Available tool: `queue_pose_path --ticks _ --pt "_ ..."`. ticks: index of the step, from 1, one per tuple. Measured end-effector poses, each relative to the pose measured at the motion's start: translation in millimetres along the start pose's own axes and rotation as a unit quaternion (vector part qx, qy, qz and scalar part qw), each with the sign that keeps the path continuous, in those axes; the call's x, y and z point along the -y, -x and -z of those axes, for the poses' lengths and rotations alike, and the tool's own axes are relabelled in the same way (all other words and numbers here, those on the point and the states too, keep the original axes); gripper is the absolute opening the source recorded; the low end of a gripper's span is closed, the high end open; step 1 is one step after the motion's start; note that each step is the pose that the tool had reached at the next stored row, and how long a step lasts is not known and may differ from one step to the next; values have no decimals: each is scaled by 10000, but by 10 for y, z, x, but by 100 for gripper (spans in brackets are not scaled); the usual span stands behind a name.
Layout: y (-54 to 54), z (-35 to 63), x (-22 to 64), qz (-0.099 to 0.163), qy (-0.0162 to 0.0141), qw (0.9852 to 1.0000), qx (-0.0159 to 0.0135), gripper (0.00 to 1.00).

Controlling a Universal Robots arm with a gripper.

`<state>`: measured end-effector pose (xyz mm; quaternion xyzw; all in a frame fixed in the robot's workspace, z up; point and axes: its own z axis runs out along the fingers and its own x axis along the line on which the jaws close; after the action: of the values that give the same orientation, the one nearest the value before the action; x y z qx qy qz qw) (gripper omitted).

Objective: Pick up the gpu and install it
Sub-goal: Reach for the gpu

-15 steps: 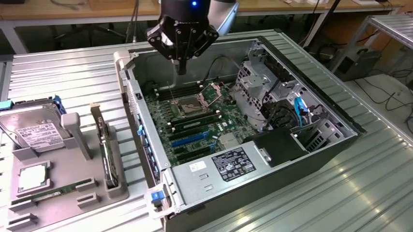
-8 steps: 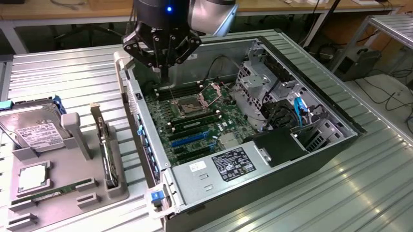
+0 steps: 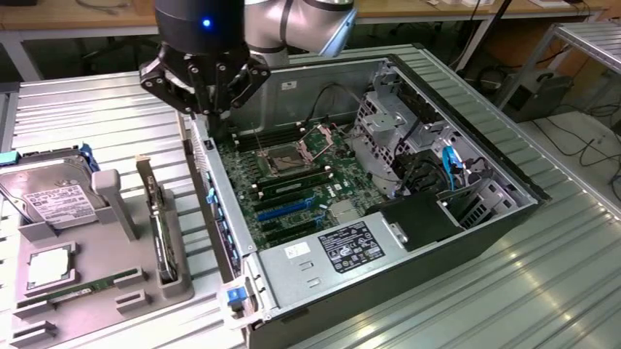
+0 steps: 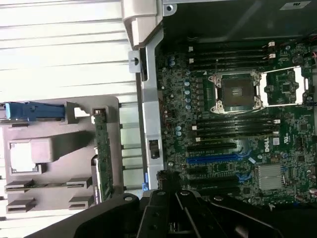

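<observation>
**Gripper** point(image 3: 206, 113) point(image 4: 166, 179): upper left of the exterior view, hanging over the left wall of the computer case point(image 3: 408, 283). Fingers are closed together with nothing between them.

**Gpu** point(image 3: 158, 218) point(image 4: 102, 153): stands on edge in a slot of the grey holder point(image 3: 107, 200), at the exterior view's left. It is outside the case and well apart from the gripper.

**Holder, other contents**: hard drive point(image 3: 49, 196) at the far left, and a green memory stick point(image 3: 83, 287) standing on edge at the lower left.

**Computer case**: open, lying on its side at the frame's centre. The motherboard point(image 3: 291, 185) is exposed, with an open processor socket point(image 3: 291, 155) and a blue slot point(image 3: 286, 209).

**Table** point(image 3: 505, 298): ribbed metal, beneath the case and holder.
</observation>
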<state>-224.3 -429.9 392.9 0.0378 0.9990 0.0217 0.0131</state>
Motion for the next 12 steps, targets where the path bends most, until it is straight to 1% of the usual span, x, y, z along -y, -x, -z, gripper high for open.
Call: queue_pose_path --ticks 2,3,5,6,10,12 --pt "-106 -3 22 -1 -1 10000 -1 11" --pt "-183 -12 37 -1 -1 10000 0 11" --pt "-285 -29 55 0 -3 10000 -1 11" --pt "-374 -45 69 -1 -4 10000 0 11" --pt "-584 -89 103 -1 -6 10000 0 11" --pt "-733 -126 136 0 -6 10000 0 11"
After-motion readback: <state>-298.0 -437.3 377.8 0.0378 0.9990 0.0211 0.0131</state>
